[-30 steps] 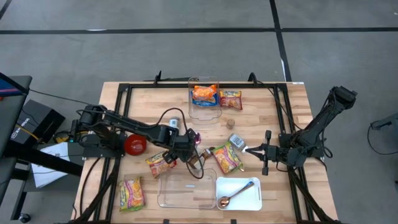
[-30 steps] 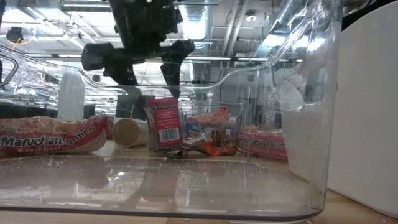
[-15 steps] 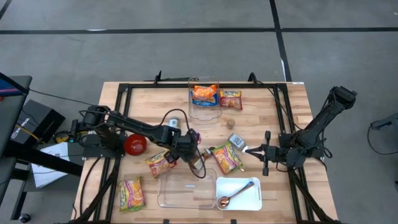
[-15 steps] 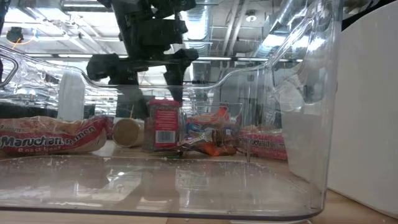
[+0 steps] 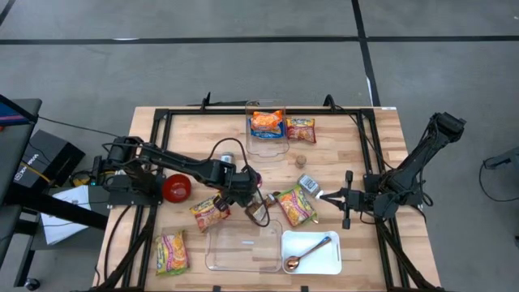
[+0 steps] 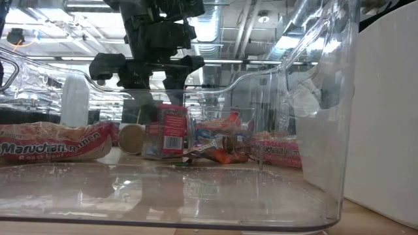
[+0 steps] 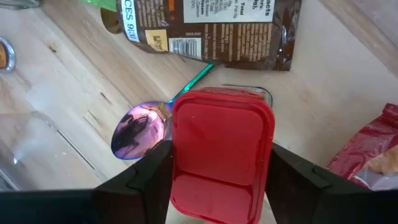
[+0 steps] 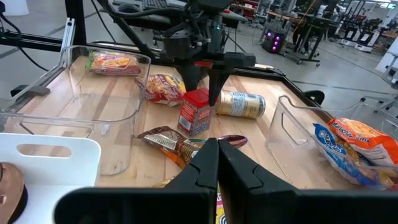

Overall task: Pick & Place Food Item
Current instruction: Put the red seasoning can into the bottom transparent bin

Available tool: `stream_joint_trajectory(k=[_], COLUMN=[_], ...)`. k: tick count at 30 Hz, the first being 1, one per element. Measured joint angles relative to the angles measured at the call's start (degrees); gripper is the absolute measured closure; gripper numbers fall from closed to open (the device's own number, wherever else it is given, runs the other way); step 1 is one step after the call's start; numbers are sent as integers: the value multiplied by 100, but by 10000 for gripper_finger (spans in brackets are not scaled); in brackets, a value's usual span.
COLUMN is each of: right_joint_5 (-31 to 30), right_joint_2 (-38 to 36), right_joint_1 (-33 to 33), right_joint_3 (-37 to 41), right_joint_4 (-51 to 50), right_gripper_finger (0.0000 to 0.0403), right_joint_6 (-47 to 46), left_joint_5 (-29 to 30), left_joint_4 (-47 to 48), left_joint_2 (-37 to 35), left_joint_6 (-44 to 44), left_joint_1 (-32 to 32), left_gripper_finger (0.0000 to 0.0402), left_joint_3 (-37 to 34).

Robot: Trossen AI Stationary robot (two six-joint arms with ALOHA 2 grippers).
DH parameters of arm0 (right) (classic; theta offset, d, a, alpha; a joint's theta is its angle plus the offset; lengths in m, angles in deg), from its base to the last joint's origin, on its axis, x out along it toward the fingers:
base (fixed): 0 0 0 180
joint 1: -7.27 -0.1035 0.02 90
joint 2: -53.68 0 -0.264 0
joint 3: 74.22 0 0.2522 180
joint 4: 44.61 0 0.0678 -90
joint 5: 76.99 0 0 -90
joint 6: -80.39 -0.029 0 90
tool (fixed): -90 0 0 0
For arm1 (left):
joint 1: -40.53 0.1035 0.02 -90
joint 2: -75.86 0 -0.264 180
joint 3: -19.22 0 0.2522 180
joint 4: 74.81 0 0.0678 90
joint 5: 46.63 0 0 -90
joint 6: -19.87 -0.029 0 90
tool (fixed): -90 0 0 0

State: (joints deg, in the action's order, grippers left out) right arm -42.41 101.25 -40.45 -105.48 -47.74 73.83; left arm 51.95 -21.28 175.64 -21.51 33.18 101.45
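Observation:
A small red-lidded container (image 7: 221, 149) stands upright on its base on the table, also seen in the right wrist view (image 8: 194, 112) and the low view (image 6: 172, 130). My left gripper (image 5: 246, 195) is right above it, pointing steeply down, its fingers closed in against the lid's two sides. A brown snack packet (image 7: 211, 28) and an iridescent spoon (image 7: 140, 127) lie just beside the container. My right gripper (image 5: 323, 195) waits shut above the table's right part, holding nothing. My left gripper pinches the container's red lid between its two fingers, one finger (image 7: 152, 177) on one side edge (image 7: 177, 146) and the other finger on the opposite edge. The fingers come from above, slanting down. The container stands upright with its base on the table.
A clear bin (image 5: 243, 247) and a white tray (image 5: 324, 261) with a copper spoon sit at the near edge. A far clear bin (image 5: 266, 148) holds a noodle pack. Noodle packets (image 5: 296, 205), a lying can (image 5: 308, 185) and a red bowl (image 5: 176, 188) surround the left gripper.
My left gripper's fingers have closed in from a wide gap onto the red lid's sides. The container stays standing on the table.

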Motion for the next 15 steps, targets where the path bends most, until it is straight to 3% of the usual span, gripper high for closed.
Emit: stream_joint_trajectory(k=[6,10,15], right_joint_5=[8,8,9], right_joint_2=[0,0,0], right_joint_1=[0,0,0], right_joint_3=[0,0,0], right_joint_4=[0,2,-2], right_gripper_finger=[403,403,403], right_joint_6=[-7,-7,-6], left_joint_5=[260,693,763], left_joint_4=[117,111,45], left_joint_2=[-121,-468,-1048], left_joint_6=[11,29,309], left_joint_1=[0,9,-24], left_gripper_finger=[203,203,203], left_joint_3=[-21,-17,-17])
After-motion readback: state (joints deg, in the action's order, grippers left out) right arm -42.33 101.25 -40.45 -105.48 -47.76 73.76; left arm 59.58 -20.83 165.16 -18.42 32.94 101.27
